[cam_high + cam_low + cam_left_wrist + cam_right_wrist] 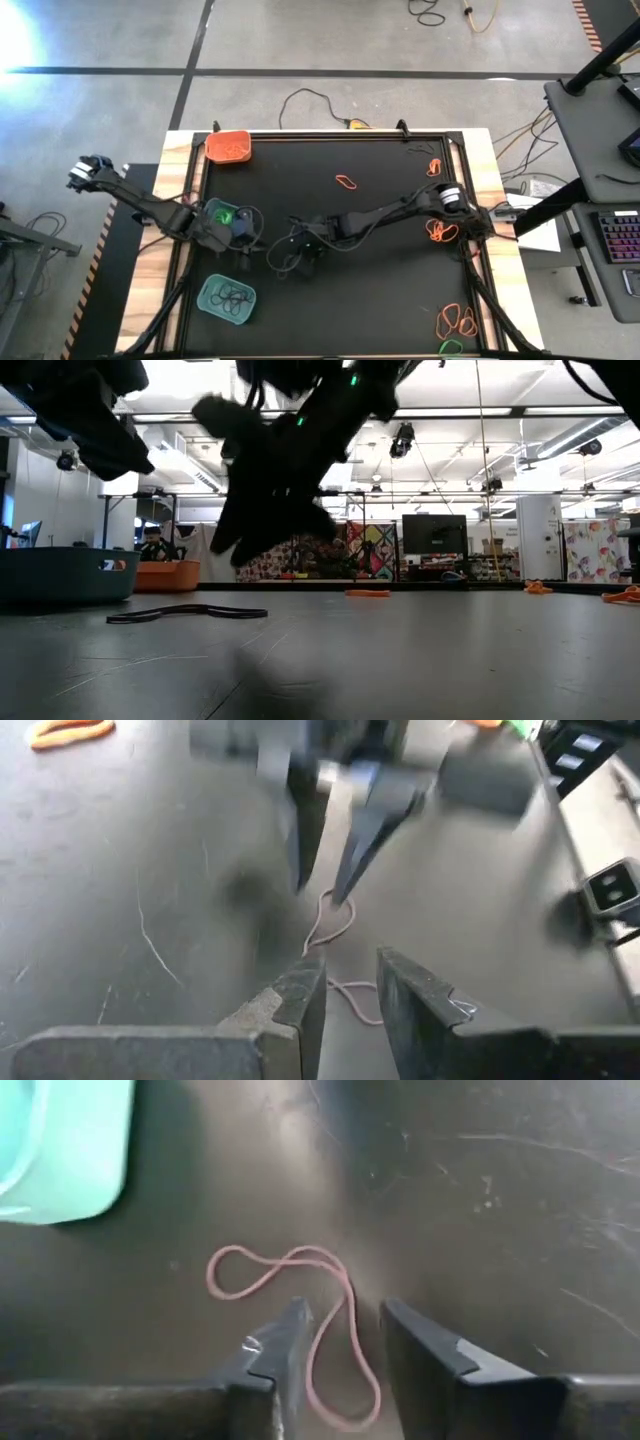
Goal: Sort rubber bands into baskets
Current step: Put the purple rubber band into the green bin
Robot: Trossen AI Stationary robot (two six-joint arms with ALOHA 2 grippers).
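A thin dark rubber band (300, 1310) lies flat and slack on the black table, also seen in the low view (190, 612). My right gripper (345, 1320) is open just above it, one finger on each side of the band's near loop. The left wrist view shows that right gripper (325, 890) from the opposite side. My left gripper (350, 970) hovers open by a narrow gap over the band's other end, beside a teal basket (222, 213) holding green bands. A second teal basket (227, 298) holds black bands. An orange basket (228, 147) stands at the far left.
Loose orange bands lie mid-table (347, 182) and along the right side (440, 232), (455, 320), with a green one (450, 347) at the near right. Dark cables (262, 240) loop around both grippers. The teal basket's corner (60, 1150) is close to my right gripper.
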